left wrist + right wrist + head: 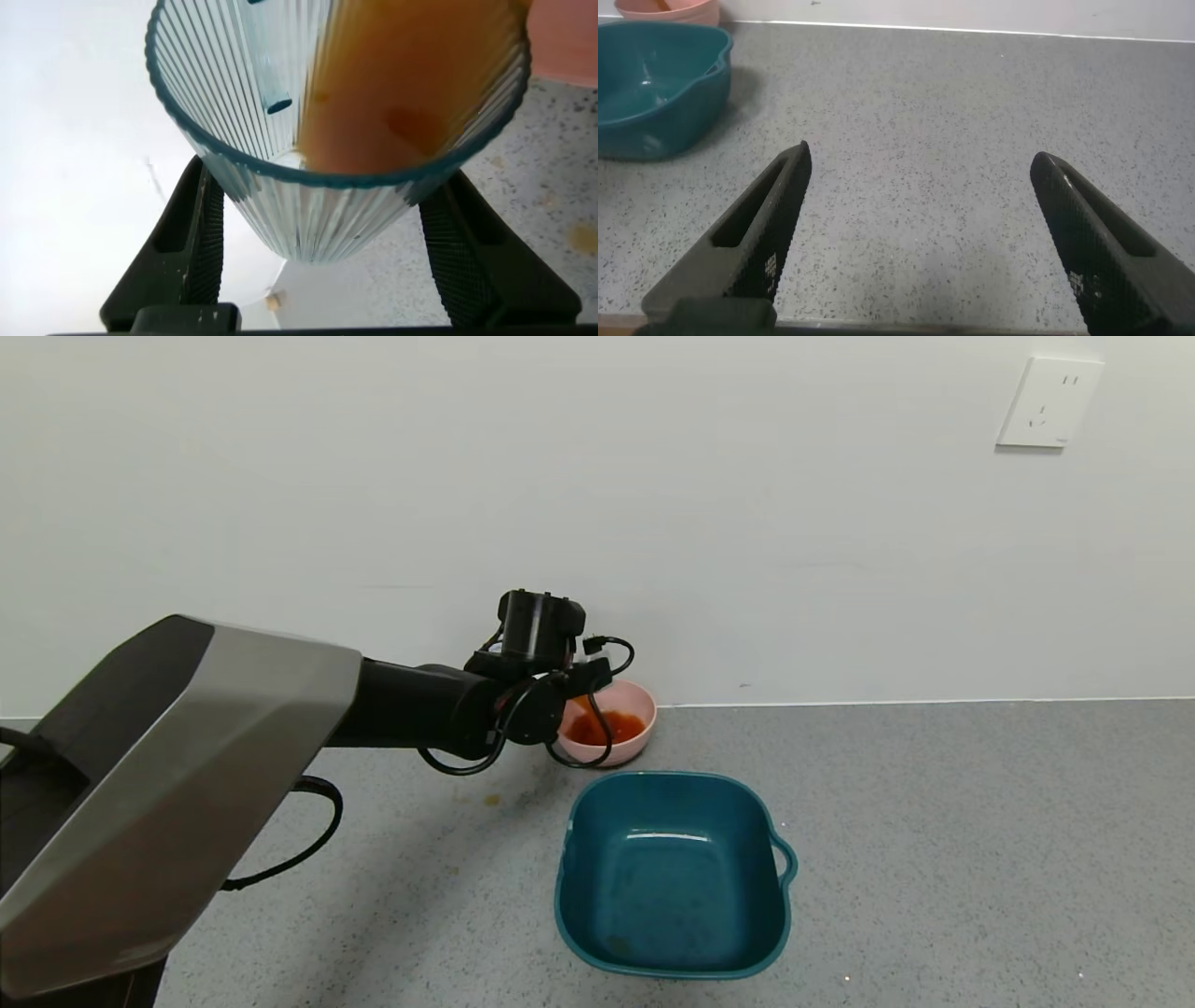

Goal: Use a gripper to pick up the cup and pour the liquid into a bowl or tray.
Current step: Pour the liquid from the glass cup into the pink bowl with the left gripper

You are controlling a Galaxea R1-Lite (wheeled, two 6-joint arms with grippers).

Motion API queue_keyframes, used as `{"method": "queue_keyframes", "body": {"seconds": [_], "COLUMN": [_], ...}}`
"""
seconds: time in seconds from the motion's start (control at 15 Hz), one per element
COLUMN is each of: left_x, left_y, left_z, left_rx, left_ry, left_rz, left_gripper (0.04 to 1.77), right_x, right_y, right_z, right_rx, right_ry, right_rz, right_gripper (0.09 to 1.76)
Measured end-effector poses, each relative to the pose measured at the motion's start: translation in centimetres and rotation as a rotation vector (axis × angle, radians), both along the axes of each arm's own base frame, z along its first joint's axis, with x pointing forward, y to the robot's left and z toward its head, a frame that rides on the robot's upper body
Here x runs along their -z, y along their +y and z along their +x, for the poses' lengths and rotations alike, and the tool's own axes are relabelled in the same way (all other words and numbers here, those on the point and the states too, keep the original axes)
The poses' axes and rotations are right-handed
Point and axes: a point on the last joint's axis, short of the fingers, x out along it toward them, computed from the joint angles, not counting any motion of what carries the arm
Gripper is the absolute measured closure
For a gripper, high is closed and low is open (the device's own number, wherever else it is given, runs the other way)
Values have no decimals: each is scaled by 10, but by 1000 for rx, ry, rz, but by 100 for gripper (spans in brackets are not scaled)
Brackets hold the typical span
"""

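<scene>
The cup [327, 140] is being held between the two fingers [201, 245] of the left end effector [569, 686], which are pressed against its ribbed sides. The cup is being tipped over, with its open rim turned toward the wrist camera, and the liquid [411, 93] is lying along one inner side of it up to the rim. In the head view the left end effector is being held out at the wall end of the table [934, 821], directly over the near-left edge of the bowl [644, 709]; the cup itself is hidden there behind the wrist and its looping cables. More liquid [611, 726] is lying as an orange-red pool in the bottom of the bowl, just below and beyond the end effector. A basin [672, 873] is standing just on the robot's side of the bowl, lower than the left end effector and slightly to its right, with only a wet sheen visible on its bottom. The right end effector [924, 243] is being kept wide apart with nothing between its fingers, well above bare table, with the basin [654, 89] and the bowl [673, 9] well ahead of it to the left.
</scene>
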Motion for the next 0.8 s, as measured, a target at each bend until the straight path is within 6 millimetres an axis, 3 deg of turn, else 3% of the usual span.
{"method": "queue_keyframes", "body": {"seconds": [0.8], "left_x": [-15], "left_y": [-17], "left_z": [-6], "left_rx": [30], "left_ry": [22], "left_rz": [229], "left_gripper": [57], "right_x": [0], "right_y": [0], "right_z": [0], "right_rx": [0], "right_ry": [0], "right_rz": [0], "right_gripper": [14]}}
